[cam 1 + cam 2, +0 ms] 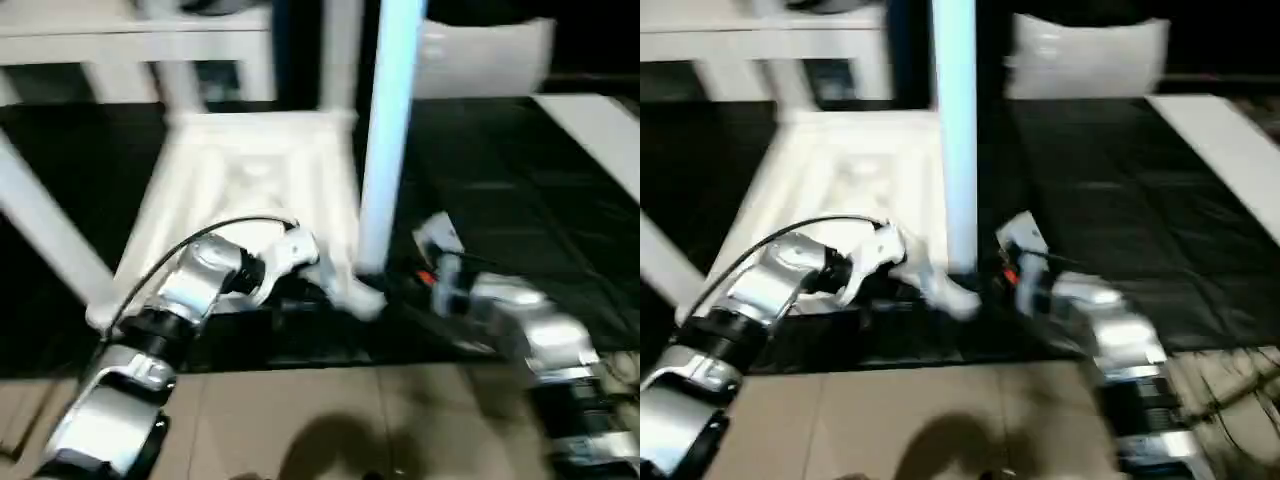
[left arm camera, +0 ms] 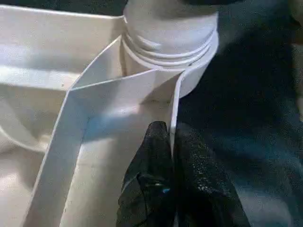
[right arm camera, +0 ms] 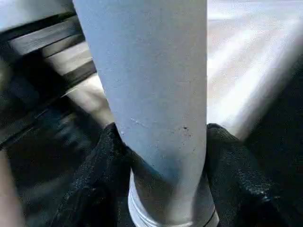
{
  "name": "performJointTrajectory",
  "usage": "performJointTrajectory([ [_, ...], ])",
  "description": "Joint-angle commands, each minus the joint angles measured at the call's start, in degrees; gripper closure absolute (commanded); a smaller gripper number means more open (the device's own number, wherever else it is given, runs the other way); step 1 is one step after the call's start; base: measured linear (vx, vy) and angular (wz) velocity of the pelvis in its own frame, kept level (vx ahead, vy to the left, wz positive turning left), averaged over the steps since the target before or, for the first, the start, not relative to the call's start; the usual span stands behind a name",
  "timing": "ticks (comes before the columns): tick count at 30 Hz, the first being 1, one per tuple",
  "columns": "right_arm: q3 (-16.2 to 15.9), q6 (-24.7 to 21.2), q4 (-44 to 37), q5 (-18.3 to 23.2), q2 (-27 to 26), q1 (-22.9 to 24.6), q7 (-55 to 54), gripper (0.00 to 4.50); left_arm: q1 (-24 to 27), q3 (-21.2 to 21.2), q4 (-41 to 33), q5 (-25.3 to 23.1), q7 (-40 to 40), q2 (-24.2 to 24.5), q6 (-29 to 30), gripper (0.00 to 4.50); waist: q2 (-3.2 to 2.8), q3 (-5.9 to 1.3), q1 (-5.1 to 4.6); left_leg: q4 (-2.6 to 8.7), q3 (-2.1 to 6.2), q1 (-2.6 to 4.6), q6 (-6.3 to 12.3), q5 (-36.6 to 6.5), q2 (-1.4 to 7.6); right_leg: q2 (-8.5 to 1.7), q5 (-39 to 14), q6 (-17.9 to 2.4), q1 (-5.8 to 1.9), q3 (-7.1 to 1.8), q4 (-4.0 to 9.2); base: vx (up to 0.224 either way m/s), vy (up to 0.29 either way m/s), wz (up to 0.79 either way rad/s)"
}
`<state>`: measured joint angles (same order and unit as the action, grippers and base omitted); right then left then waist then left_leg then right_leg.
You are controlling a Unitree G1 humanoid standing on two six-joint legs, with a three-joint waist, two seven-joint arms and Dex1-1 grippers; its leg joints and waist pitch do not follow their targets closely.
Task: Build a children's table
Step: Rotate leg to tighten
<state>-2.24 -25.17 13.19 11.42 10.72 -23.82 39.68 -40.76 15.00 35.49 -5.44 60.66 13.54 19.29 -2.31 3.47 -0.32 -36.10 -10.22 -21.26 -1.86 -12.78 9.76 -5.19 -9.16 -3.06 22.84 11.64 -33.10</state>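
**Four legs standing in corner sockets**

Four long white tube legs are standing upright in the corner sockets of the white ribbed plastic tabletop, lying upside down on black matting. Right gripper is clasping one leg's base. Left gripper, fingers pressed together, is pinching the tabletop's rim.

We observe our left gripper pinched shut on a thin edge; our right gripper fingers clamp both sides of a tube.

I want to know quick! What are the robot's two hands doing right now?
Left gripper: closed, pinching the tabletop's rim.
Right gripper: closed around an upright leg.
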Motion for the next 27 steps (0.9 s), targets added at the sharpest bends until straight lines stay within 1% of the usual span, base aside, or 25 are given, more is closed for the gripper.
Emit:
performJointTrajectory([
  [1,-3.4,-2.5,1.5,0.9,-6.6,-2.8,-5.9,2.51,-2.8,-2.6,-3.0,3.3,-5.5,-4.9,1.9,4.50,0.88,-4.26,0.05,4.09,2.56,-0.31,2.79,-5.2,3.98,-5.98,-19.1,-3.5,-4.25,-4.83,5.01,0.000,0.000,0.00],
  [2,-3.2,-2.8,1.8,0.6,-7.2,-3.1,-7.2,2.51,-2.9,-2.8,-2.9,3.2,-6.4,-5.3,2.1,4.50,0.94,-4.17,-0.54,4.05,2.49,-0.37,3.66,-5.3,3.83,-5.78,-19.0,-3.5,-4.17,-4.74,5.20,0.000,0.000,0.00],
  [3,-2.8,-3.2,2.4,0.2,-8.5,-3.7,-9.6,2.51,-3.2,-3.1,-2.7,2.9,-8.2,-6.1,2.6,4.50,0.16,-4.16,-0.57,3.96,2.46,-0.23,3.89,-5.2,3.79,-5.76,-18.6,-3.6,-4.14,-4.76,5.13,0.000,0.000,0.00],
  [4,-2.0,-2.6,6.0,-1.2,-12.7,-6.6,-17.1,2.51,-4.3,-4.8,-2.3,2.5,-15.5,-9.4,5.0,4.50,0.47,-4.33,-0.97,3.93,2.43,-0.41,4.37,-4.4,3.84,-5.67,-17.4,-3.8,-4.18,-4.77,5.01,0.000,0.000,0.00],
  [5,-2.2,-2.1,6.8,-1.9,-13.1,-7.1,-18.3,2.51,-4.5,-5.0,-2.2,2.5,-16.6,-9.9,5.4,4.50,0.44,-4.27,-1.21,3.99,2.47,-0.32,4.37,-3.7,3.88,-5.66,-16.9,-4.4,-4.04,-4.71,5.09,0.000,0.000,0.00],
  [6,-2.2,-1.4,7.1,-2.9,-13.4,-7.3,-19.1,2.16,-4.5,-5.1,-2.4,2.3,-17.5,-10.2,5.8,4.50,0.00,-4.55,-1.06,3.84,2.47,-0.15,4.41,-3.3,3.82,-5.65,-15.8,-4.7,-4.13,-4.76,4.88,0.000,0.000,0.00],
  [7,-2.2,-1.3,7.2,-3.2,-13.5,-7.4,-19.3,1.95,-4.5,-5.2,-2.4,2.2,-17.7,-10.3,5.9,4.50,0.15,-4.52,-1.11,3.84,2.45,-0.22,4.82,-2.8,3.89,-5.65,-14.2,-4.9,-4.10,-4.95,4.75,0.000,0.000,0.00],
  [8,-2.4,0.3,7.8,-4.6,-13.9,-7.7,-19.9,1.81,-4.4,-5.2,-2.4,1.5,-19.2,-10.6,6.0,4.50,0.18,-4.67,-1.03,3.83,2.60,-0.37,6.37,-1.3,4.23,-5.62,-9.9,-5.9,-4.19,-5.06,3.90,0.000,0.000,0.00],
  [9,-2.3,0.7,7.8,-4.9,-14.2,-7.7,-20.2,1.81,-4.4,-5.3,-2.7,1.3,-19.8,-10.8,6.4,4.50,0.20,-4.70,-1.06,3.82,2.62,-0.35,6.85,-0.8,4.34,-5.64,-8.6,-6.3,-4.15,-5.12,3.69,0.000,0.000,0.00],
  [10,-2.0,0.9,7.7,-4.9,-14.4,-7.6,-20.5,1.79,-4.3,-5.1,-2.9,1.1,-19.9,-10.7,6.4,4.50,0.12,-4.77,-0.92,3.74,2.61,-0.24,7.77,0.4,4.47,-5.68,-6.1,-7.1,-4.14,-5.23,3.32,0.000,0.000,0.00],
  [12,-2.0,1.7,7.3,-5.5,-14.1,-7.1,-20.9,1.47,-4.0,-4.8,-3.6,0.8,-19.7,-10.4,6.4,4.50,0.05,-4.81,-0.61,3.71,2.63,-0.17,8.79,1.9,4.60,-5.82,-4.0,-7.8,-4.20,-5.35,2.93,0.000,0.000,0.00],
  [13,-2.2,2.3,6.9,-5.7,-13.6,-6.7,-20.5,1.47,-3.7,-4.5,-4.1,0.8,-19.1,-10.0,6.2,4.50,0.11,-4.87,-0.47,3.67,2.57,-0.05,9.35,2.5,4.65,-5.80,-2.9,-8.2,-4.14,-5.40,2.72,0.000,0.000,0.00],
  [14,-2.2,3.2,6.1,-6.1,-12.7,-5.9,-20.1,1.35,-3.2,-4.1,-4.8,0.8,-18.4,-9.3,6.1,4.50,0.09,-4.87,-0.34,3.63,2.53,-0.11,9.66,2.8,4.67,-5.90,-2.3,-8.6,-4.17,-5.45,2.58,0.000,0.000,0.00],
  [15,-1.8,4.0,5.4,-5.9,-11.9,-5.1,-19.5,1.35,-2.8,-3.6,-5.0,0.7,-17.4,-8.6,5.2,4.50,0.13,-4.85,-0.33,3.63,2.51,-0.19,9.77,2.8,4.64,-5.95,-2.1,-8.6,-4.21,-5.48,2.58,0.000,0.000,0.00],
  [16,-1.5,4.5,5.1,-5.9,-11.4,-4.7,-19.3,1.20,-2.5,-3.3,-5.1,0.6,-16.9,-8.3,4.8,4.50,0.28,-4.77,-0.19,3.66,2.43,-0.19,9.97,2.3,4.61,-5.98,-2.8,-8.5,-4.24,-5.50,2.65,0.000,0.000,0.00],
  [17,-1.5,4.5,5.1,-5.9,-11.4,-4.7,-19.3,1.09,-2.5,-3.3,-5.1,0.6,-16.9,-8.3,4.8,4.50,0.28,-4.77,-0.19,3.66,2.43,-0.19,9.97,2.3,4.61,-5.98,-2.8,-8.5,-4.24,-5.50,2.65,0.000,0.000,0.00],
  [19,-0.7,6.8,2.9,-5.0,-8.9,-2.4,-16.5,0.98,-1.6,-2.9,-5.5,0.8,-15.5,-6.7,3.6,4.50,0.22,-4.75,0.09,3.68,2.34,-0.02,9.58,1.0,4.72,-6.00,-4.6,-8.0,-4.21,-5.50,2.97,0.000,0.000,0.00],
  [20,-0.2,7.9,1.7,-4.1,-7.6,-1.3,-14.2,0.76,-1.1,-2.6,-5.5,0.8,-14.2,-5.8,2.3,4.50,0.21,-4.68,0.26,3.77,2.38,-0.01,9.34,0.5,4.81,-5.98,-5.4,-7.8,-4.20,-5.52,3.01,0.000,0.000,0.00],
  [21,1.0,8.8,-0.1,-2.9,-5.9,0.1,-11.7,0.76,-0.5,-2.2,-5.6,0.8,-12.5,-4.5,0.2,4.50,0.17,-4.70,0.44,3.74,2.38,-0.03,9.34,0.4,4.74,-5.94,-5.6,-7.5,-4.16,-5.47,3.09,0.000,0.000,0.00],
  [22,1.1,9.0,-0.3,-2.6,-5.6,0.3,-11.1,0.65,-0.4,-2.2,-5.6,0.8,-12.2,-4.4,0.0,4.50,0.27,-4.74,0.76,3.74,2.37,-0.06,9.44,0.0,4.78,-6.04,-5.7,-7.0,-4.23,-5.59,3.05,0.000,0.000,0.00],
  [23,1.5,10.2,-2.3,-0.8,-2.8,2.0,-5.8,0.59,0.1,-2.2,-5.5,1.2,-10.0,-3.1,-1.8,4.50,0.07,-4.72,0.95,3.80,2.48,0.02,9.48,-0.1,4.88,-5.84,-5.6,-6.9,-4.15,-5.44,3.14,0.000,0.000,0.00],
  [24,1.5,10.4,-2.5,-0.6,-2.5,2.2,-5.3,0.53,0.1,-2.2,-5.5,1.3,-9.8,-2.9,-1.9,4.50,0.16,-4.73,1.01,3.78,2.46,-0.02,9.57,-0.4,4.91,-5.90,-5.6,-6.7,-4.22,-5.46,3.15,0.000,0.000,0.00],
  [25,1.7,11.1,-4.8,1.8,1.2,4.2,1.6,0.53,0.8,-1.1,-5.5,1.6,-5.5,-0.8,-5.0,4.50,0.15,-4.66,1.13,3.82,2.47,-0.10,9.49,-1.2,4.88,-5.95,-6.1,-6.6,-4.18,-5.47,3.20,0.000,0.000,0.00],
  [26,1.6,11.2,-5.3,2.5,2.7,4.8,4.1,0.38,0.9,-0.6,-5.4,1.8,-3.8,0.0,-5.5,4.50,0.04,-4.81,1.30,3.78,2.49,-0.06,9.42,-2.0,4.90,-5.98,-6.7,-6.1,-4.36,-5.50,3.17,0.000,0.000,0.00],
  [27,1.5,11.2,-5.6,2.7,3.4,5.1,5.2,0.26,1.0,-0.3,-5.3,1.8,-3.1,0.3,-5.7,4.50,0.10,-4.70,1.30,3.84,2.50,-0.13,9.33,-2.2,4.86,-5.87,-7.2,-6.0,-4.29,-5.44,3.30,0.000,0.000,0.00],
])
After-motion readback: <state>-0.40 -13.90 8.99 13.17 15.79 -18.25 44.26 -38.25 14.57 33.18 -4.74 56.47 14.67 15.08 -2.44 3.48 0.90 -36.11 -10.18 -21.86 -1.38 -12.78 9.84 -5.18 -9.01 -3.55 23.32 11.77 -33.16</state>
